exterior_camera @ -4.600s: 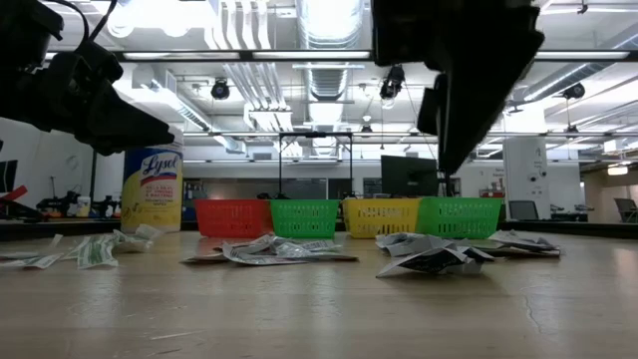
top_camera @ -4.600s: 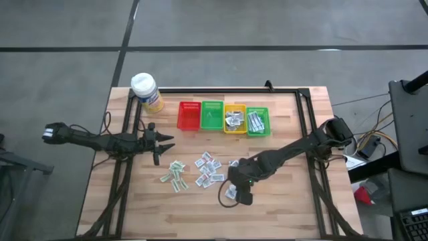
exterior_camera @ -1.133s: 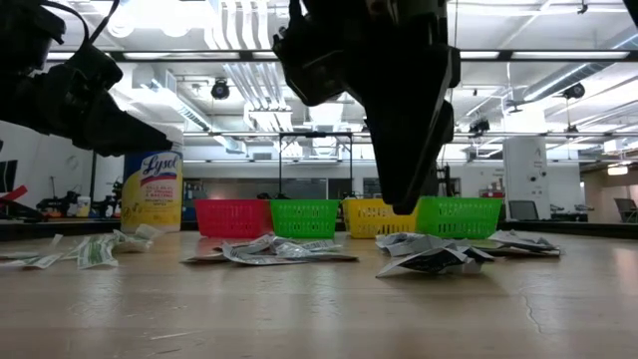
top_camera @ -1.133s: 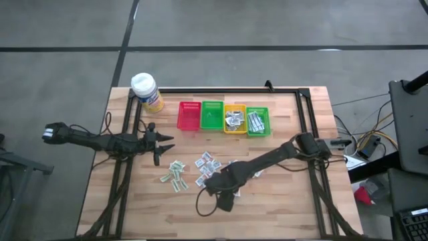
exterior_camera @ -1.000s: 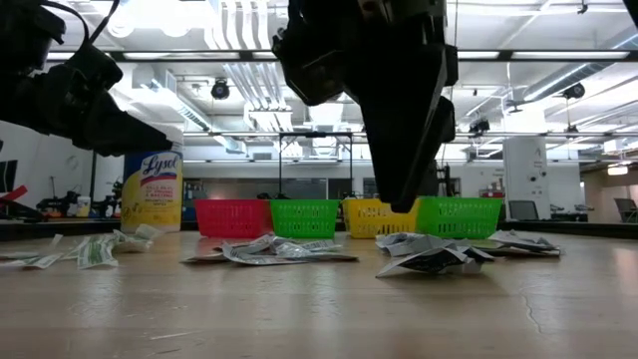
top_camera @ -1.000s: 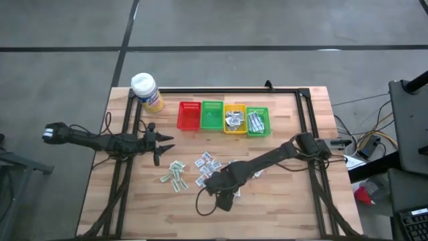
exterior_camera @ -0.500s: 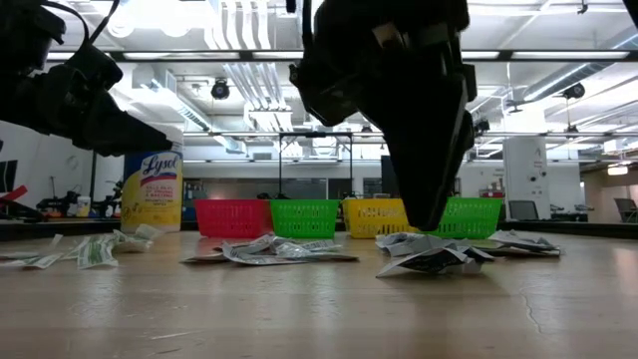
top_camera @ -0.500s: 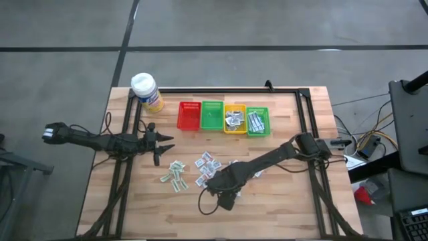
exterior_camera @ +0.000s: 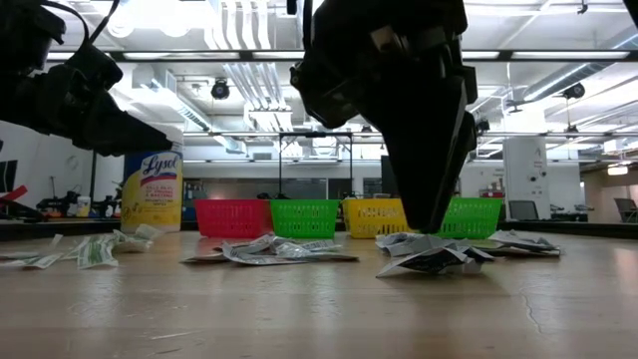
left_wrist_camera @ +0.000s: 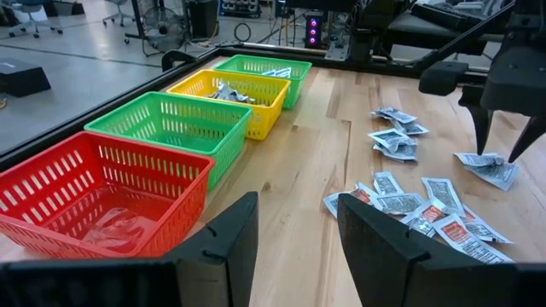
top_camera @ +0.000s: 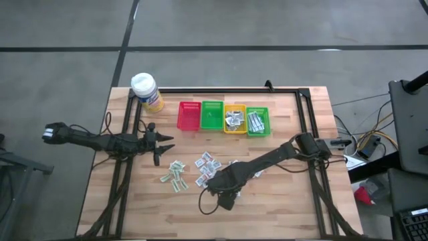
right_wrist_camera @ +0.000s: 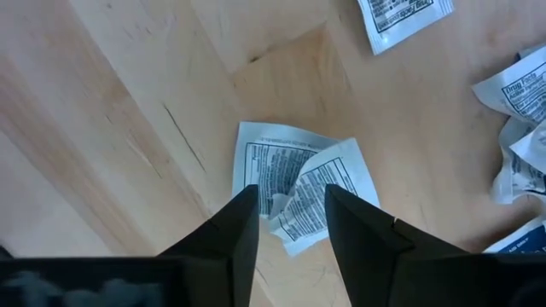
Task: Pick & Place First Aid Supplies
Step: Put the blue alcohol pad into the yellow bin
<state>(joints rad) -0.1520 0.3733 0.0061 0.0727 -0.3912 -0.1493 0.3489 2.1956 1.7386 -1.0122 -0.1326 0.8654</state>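
Several first aid supplies lie loose on the wooden table: small white paper packets in clusters [top_camera: 175, 175] [top_camera: 208, 167]. One crumpled packet [right_wrist_camera: 294, 183] lies flat by itself near the table's front. My right gripper [right_wrist_camera: 290, 205] points straight down over it, open, one fingertip above each side. The low view shows a gap between the fingertips and this packet [exterior_camera: 429, 261]. My left gripper [left_wrist_camera: 294, 230] hovers open over the table's left side, pointing toward the baskets, with nothing between its fingers.
Four baskets stand in a row at the back: red [top_camera: 188, 115], green [top_camera: 212, 115], yellow [top_camera: 235, 119] and green [top_camera: 257, 122]; the last two hold packets. A yellow bottle [top_camera: 146, 90] stands at the far left corner. Bare wood lies in front of my right gripper.
My right gripper has sunk a little toward the crumpled packet and shifted slightly toward the table's middle, its fingers still apart. The packets have not moved.
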